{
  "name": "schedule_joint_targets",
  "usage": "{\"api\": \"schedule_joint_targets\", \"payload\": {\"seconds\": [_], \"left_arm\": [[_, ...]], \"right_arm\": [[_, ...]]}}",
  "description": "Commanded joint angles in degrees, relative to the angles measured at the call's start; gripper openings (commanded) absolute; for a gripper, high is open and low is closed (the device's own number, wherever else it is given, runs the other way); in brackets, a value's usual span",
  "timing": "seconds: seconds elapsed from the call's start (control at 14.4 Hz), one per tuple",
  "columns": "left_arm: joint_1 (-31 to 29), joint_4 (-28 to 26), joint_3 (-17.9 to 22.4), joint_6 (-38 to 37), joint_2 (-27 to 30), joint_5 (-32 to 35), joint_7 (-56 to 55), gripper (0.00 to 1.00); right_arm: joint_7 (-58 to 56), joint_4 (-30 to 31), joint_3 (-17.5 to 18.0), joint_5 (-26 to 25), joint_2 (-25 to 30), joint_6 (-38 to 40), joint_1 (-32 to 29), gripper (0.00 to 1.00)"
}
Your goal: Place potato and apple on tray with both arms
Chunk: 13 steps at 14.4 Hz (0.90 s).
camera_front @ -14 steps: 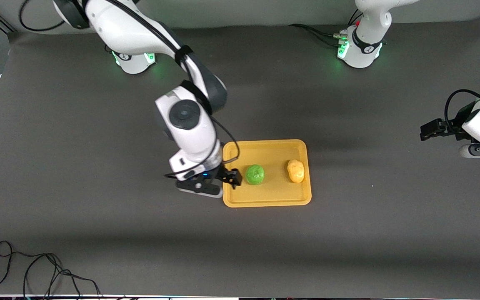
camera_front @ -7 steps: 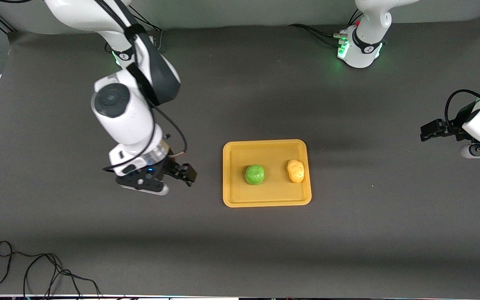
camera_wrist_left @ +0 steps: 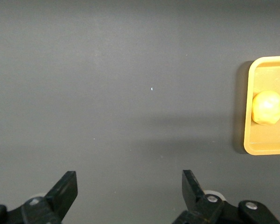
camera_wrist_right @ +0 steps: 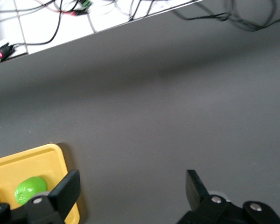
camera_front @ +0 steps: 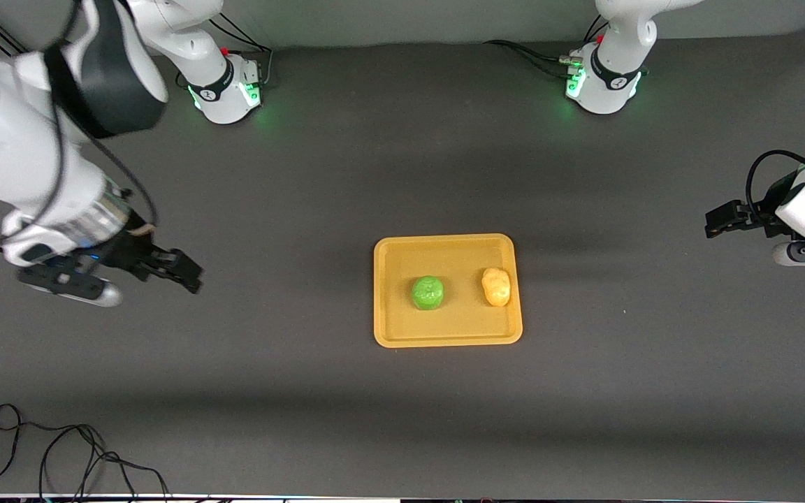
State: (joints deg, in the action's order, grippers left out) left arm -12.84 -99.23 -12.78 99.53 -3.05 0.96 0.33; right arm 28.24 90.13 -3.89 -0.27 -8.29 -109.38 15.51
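The tray point(camera_front: 447, 290) sits flat near the middle of the table point(camera_front: 402, 175), w/ both fruits already on it. The apple point(camera_front: 428, 293) rests on the tray floor roughly mid-tray, upright, dimple up. The potato point(camera_front: 496, 286) lies on the tray too, close to the rim at the left arm's end, apart from the apple w/ bare tray between them. Neither one touches a gripper.

Right gripper point(camera_front: 180, 268) hangs over bare table toward the right arm's end, well apart from the tray; fingers spread wide, nothing between them. In the right wrist view its two black fingers point(camera_wrist_right: 65, 192) stand far apart w/ only dark table in the gap, and a corner of the tray point(camera_wrist_right: 51, 161) w/ the apple point(camera_wrist_right: 31, 189) shows past one finger.

Left gripper point(camera_front: 718, 218) is over bare table at the left arm's end, also well clear of the tray; this arm waits. Its fingers point(camera_wrist_left: 65, 190) are spread in the left wrist view, empty, w/ table between them. That view also catches the tray point(camera_wrist_left: 248, 140) edge and the potato point(camera_wrist_left: 267, 108) on it.

A loose black cable point(camera_front: 60, 454) lies on the table at the edge nearest the front camera, toward the right arm's end
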Motion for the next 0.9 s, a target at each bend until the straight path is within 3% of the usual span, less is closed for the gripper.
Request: {"api": "schedule_joint_targets", "payload": {"seconds": [0.0, 0.28, 0.49, 0.83], "left_arm": [[-0.35, -0.97, -0.23, 0.49, 1.55, -0.43, 1.08, 1.0], [-0.17, -0.97, -0.32, 0.49, 2.26, -0.34, 0.99, 1.0], [0.09, -0.97, -0.41, 0.58, 2.26, -0.34, 0.99, 1.0], [-0.26, -1.41, -0.41, 2.34, 2.17, 0.19, 0.9, 1.0]], "right_arm": [[-6.51, 6.02, 1.25, 0.1, 5.99, 0.99, -3.54, 1.0], [-16.88, 5.41, 4.06, 0.36, 10.13, 11.0, -12.14, 1.0], [-20.68, 2.26, 4.77, 4.14, 11.89, 18.3, -18.22, 1.0], [-21.92, -4.86, 4.68, 3.18, 11.81, 26.31, -18.41, 1.0]]}}
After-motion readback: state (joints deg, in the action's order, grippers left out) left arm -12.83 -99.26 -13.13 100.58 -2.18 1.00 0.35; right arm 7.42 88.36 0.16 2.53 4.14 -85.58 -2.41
